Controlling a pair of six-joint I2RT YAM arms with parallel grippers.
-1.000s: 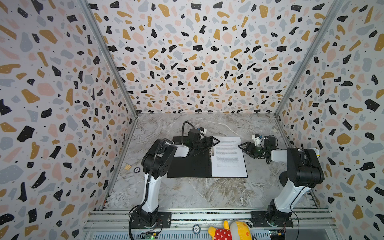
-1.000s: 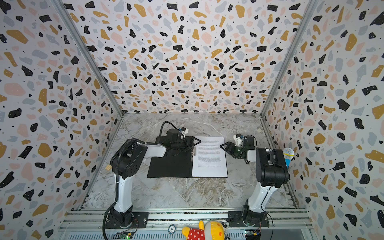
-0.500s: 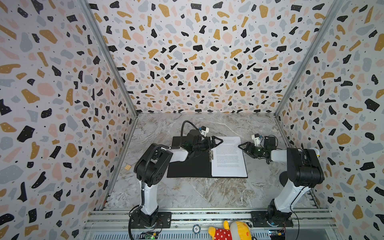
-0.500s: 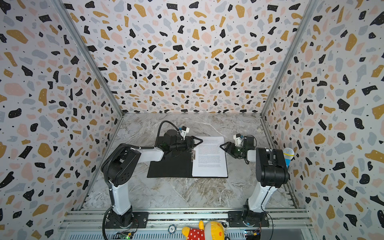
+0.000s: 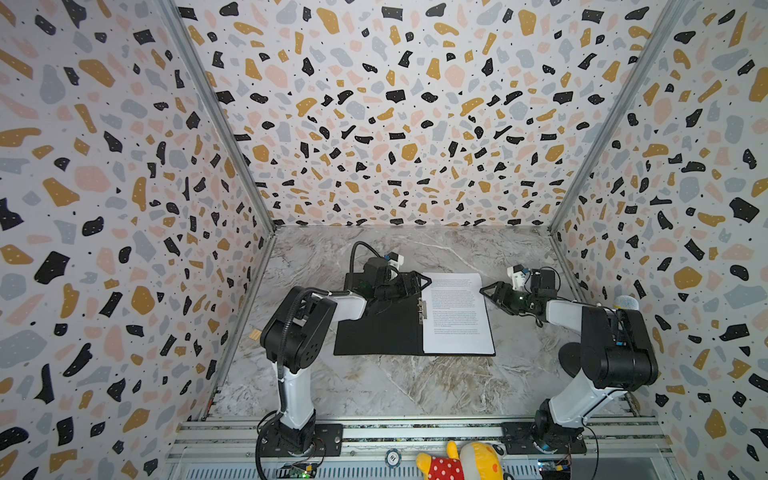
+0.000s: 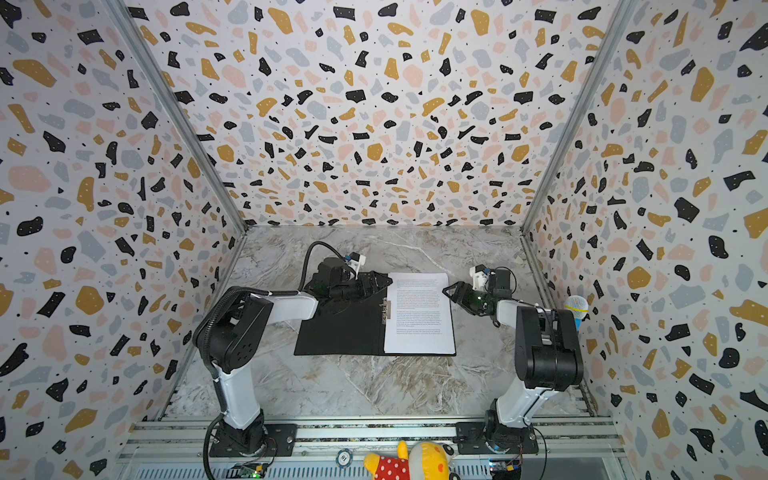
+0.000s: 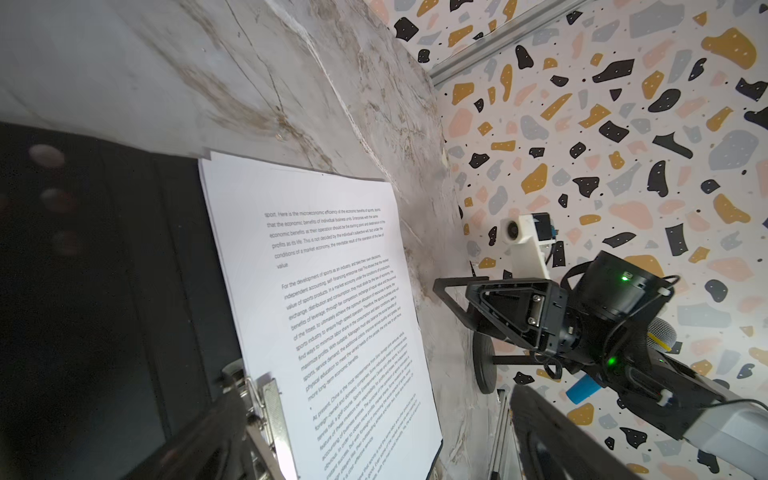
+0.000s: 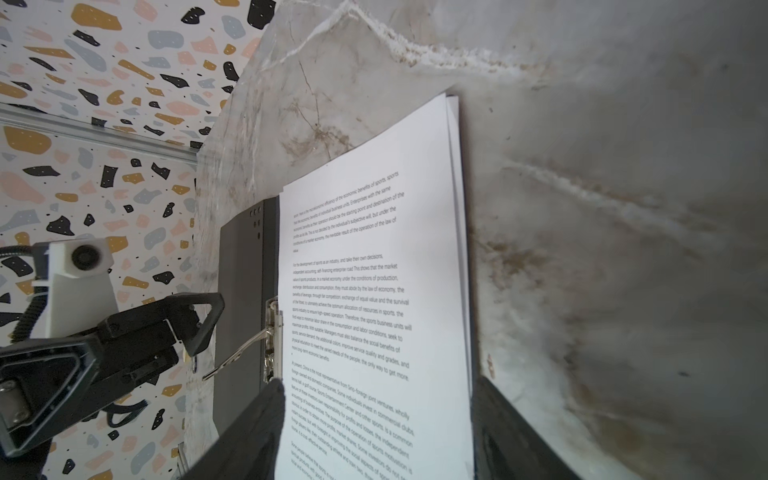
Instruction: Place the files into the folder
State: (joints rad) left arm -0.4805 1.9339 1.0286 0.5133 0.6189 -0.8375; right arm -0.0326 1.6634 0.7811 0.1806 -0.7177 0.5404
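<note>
Robot test booth, terrazzo walls (image 5: 374, 124), marble tabletop (image 5: 415, 386)

The folder (image 6: 340, 328) is lying open mid-frame on the marble table (image 6: 374, 382), black inside showing, with the files (image 6: 419, 316) lying on its right half. The left gripper (image 6: 384, 282) is hovering over its upper spine, and the right gripper (image 6: 451, 291) is pointing at the files' right edge.

Walls (image 5: 395, 104): white terrazzo flecked black, ochre, pink, grey. Table (image 5: 415, 386): pale grey marble, brown veins. Folder (image 5: 374, 332) black, its paper (image 5: 455, 320) white with black print. Toy (image 5: 469, 461) at bottom edge: yellow, red with white dots.
</note>
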